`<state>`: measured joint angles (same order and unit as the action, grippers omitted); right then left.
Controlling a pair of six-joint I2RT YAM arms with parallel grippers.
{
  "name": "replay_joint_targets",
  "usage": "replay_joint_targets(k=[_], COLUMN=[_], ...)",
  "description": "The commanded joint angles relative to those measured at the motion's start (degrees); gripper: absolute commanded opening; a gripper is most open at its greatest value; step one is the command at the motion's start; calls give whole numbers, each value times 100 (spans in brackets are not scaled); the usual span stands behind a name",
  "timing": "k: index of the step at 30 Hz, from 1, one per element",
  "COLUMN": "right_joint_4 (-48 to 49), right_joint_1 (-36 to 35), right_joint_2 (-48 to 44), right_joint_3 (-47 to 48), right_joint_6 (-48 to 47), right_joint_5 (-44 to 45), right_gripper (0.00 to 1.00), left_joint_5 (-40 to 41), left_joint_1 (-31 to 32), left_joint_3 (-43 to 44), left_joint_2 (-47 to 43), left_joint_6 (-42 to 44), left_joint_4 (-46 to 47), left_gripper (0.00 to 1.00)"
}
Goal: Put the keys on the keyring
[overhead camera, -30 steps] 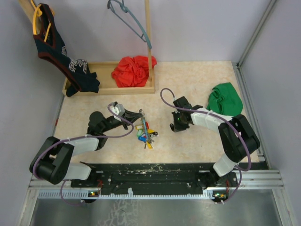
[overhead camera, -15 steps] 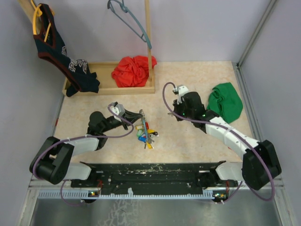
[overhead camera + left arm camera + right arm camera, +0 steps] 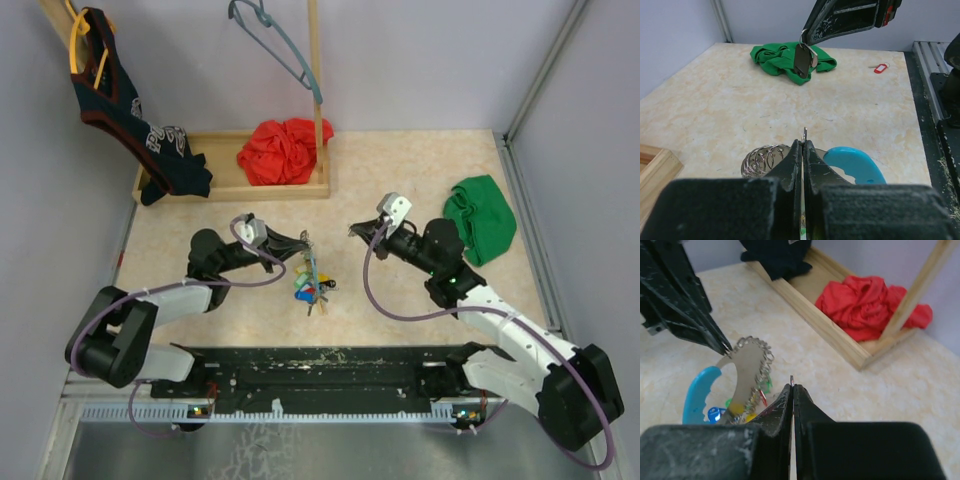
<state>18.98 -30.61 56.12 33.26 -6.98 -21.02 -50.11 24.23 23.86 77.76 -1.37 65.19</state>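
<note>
The keyring [image 3: 312, 266] stands on edge, its rim pinched by the left gripper [image 3: 803, 145], coloured keys [image 3: 306, 291] bunched beneath. Only the left wrist view shows the black-headed key [image 3: 802, 59] dangling, pinched by the right gripper [image 3: 792, 387], plus a stray red-tagged key [image 3: 881, 67].

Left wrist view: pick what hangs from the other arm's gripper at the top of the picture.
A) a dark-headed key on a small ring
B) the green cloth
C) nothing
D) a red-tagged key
A: the right gripper is shut on the small ring of a dark-headed key, which dangles in front of the green cloth. The red-tagged key lies apart, off to the side.
</note>
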Motion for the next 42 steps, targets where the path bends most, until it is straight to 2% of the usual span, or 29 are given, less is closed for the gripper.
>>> replay_joint_targets(k=[1, 5, 11, 17, 19, 21, 23, 24, 27, 31, 35, 38, 42], right_joint_4=[1527, 1803, 1917, 1691, 1631, 1113, 1192, 1292, 2740, 2512, 3029, 2607, 2686], right_joint_1=[20, 20, 20, -18, -66, -111, -153, -163, -263, -296, -297, -296, -308], right_joint_2=[4, 286, 609, 1136, 1199, 1235, 1319, 1334, 1571, 1935, 2109, 2137, 2246], right_joint_3=[-141, -76, -135, 169, 197, 337, 347, 333, 101, 360, 236, 332, 290], right_joint_6=[-207, -135, -608, -1144, -1394, -1947, -2087, -2114, -1518, -1678, -1477, -1628, -1606], right_joint_5=[-1476, -2494, -3303, -4077, -3917, -3671, -3306, -3392, -3383, -3560, -3679, -3779, -3759], right_gripper=[0, 0, 0, 0, 0, 0, 0, 0, 0, 0, 0, 0, 0], left_joint_5=[-517, -868, -1627, -2273, -2385, -2557, -2647, -2659, -2686, -2775, -2829, -2825, -2770], left_joint_1=[-19, -23, -137, -446, -555, -603, -614, -617, -659, -688, -721, -752, -763], left_joint_3=[122, 78, 79, -119, -152, -41, 9, 19, 96, 238, 230, 233, 246], left_joint_2=[44, 53, 396, 836, 1053, 1160, 1212, 1227, 1254, 1263, 1194, 1175, 1207], left_joint_6=[110, 151, 481, -224, -588, -707, -665, -591, -513, -480, -392, -334, -334], left_joint_4=[609, 916, 1054, 2869, 3630, 3725, 3738, 3738, 3738, 3738, 3738, 3738, 3738], left_gripper=[0, 0, 0, 0, 0, 0, 0, 0, 0, 0, 0, 0, 0])
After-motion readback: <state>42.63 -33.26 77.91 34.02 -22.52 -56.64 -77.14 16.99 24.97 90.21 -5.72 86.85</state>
